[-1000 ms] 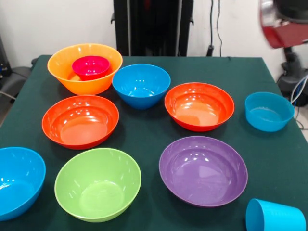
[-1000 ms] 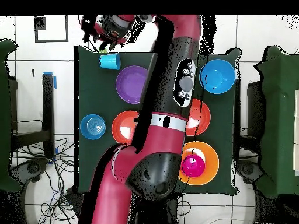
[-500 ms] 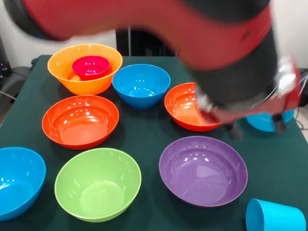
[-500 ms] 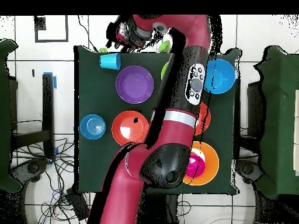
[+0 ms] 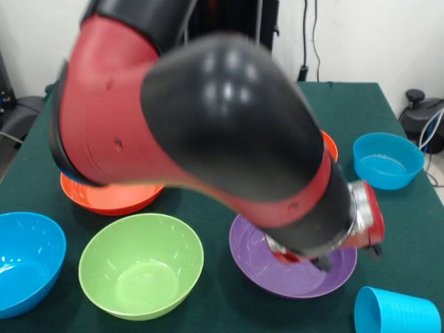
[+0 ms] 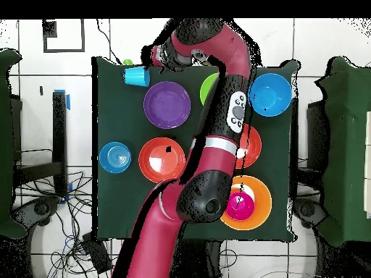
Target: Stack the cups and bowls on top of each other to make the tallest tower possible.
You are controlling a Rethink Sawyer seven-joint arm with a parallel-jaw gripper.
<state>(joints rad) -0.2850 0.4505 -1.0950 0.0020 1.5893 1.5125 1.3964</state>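
Note:
The light-blue tumbler [image 5: 397, 311] lies on its side at the front right corner; it also shows in the overhead view [image 6: 135, 75]. My gripper [image 5: 347, 255] hangs in front of the purple bowl [image 5: 298, 276], just up and left of the tumbler. In the overhead view the gripper [image 6: 158, 58] is right beside the tumbler, in front of the purple bowl [image 6: 167, 105]. The small magenta bowl [image 6: 239, 206] sits inside the yellow-orange bowl [image 6: 261, 216]. The small pale-blue bowl [image 5: 387, 161] stands alone at the right, also seen in the overhead view [image 6: 115, 157]. The arm hides the yellow-orange bowl in the front view.
A lime green bowl [image 5: 141, 263] and a blue bowl [image 5: 24, 260] stand at the front left. Red-orange bowls [image 6: 161, 158] [image 6: 250, 145] sit mid-table, partly under the arm. The arm spans most of the table.
The arm has swung across the table. The gripper has come down from the right side to in front of the purple bowl, close to the tumbler. No bowl or cup has moved.

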